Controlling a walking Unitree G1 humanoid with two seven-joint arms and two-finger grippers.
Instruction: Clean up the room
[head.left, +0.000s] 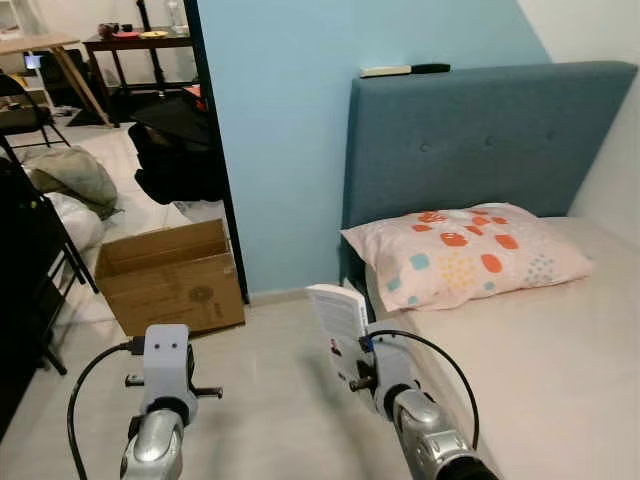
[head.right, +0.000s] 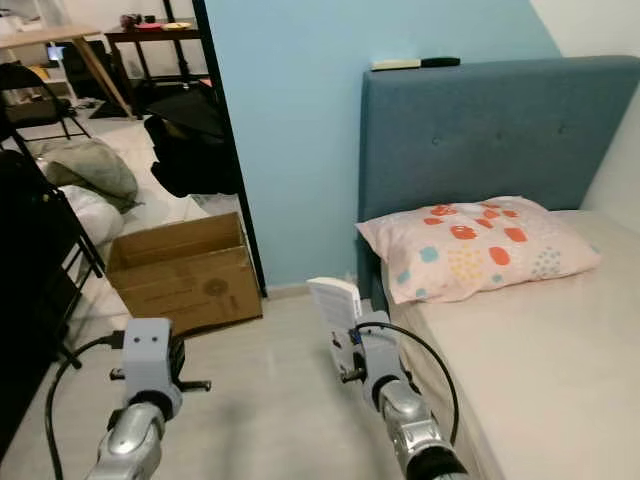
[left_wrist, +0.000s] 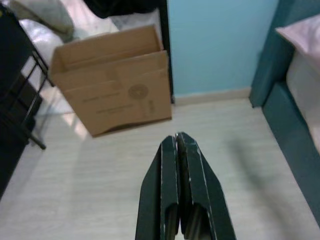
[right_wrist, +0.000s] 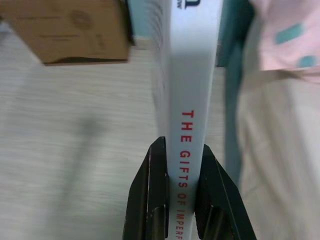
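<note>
My right gripper (right_wrist: 182, 146) is shut on a white book (right_wrist: 192, 75) with red letters on its spine. The book (head.left: 337, 322) is held upright above the pale floor, just beside the bed's long left side. An open brown cardboard box (head.left: 172, 275) stands on the floor against the blue wall's end, ahead and to my left. My left gripper (left_wrist: 177, 137) is shut with nothing in it and hovers over the floor, pointing toward the box (left_wrist: 115, 80).
A bed (head.left: 540, 370) with a teal headboard (head.left: 480, 130) and a spotted pillow (head.left: 468, 252) is on the right. A black chair frame (head.left: 35, 270) stands at the left. Through the doorway lie a black bag (head.left: 178, 150), cushions (head.left: 70, 178) and tables.
</note>
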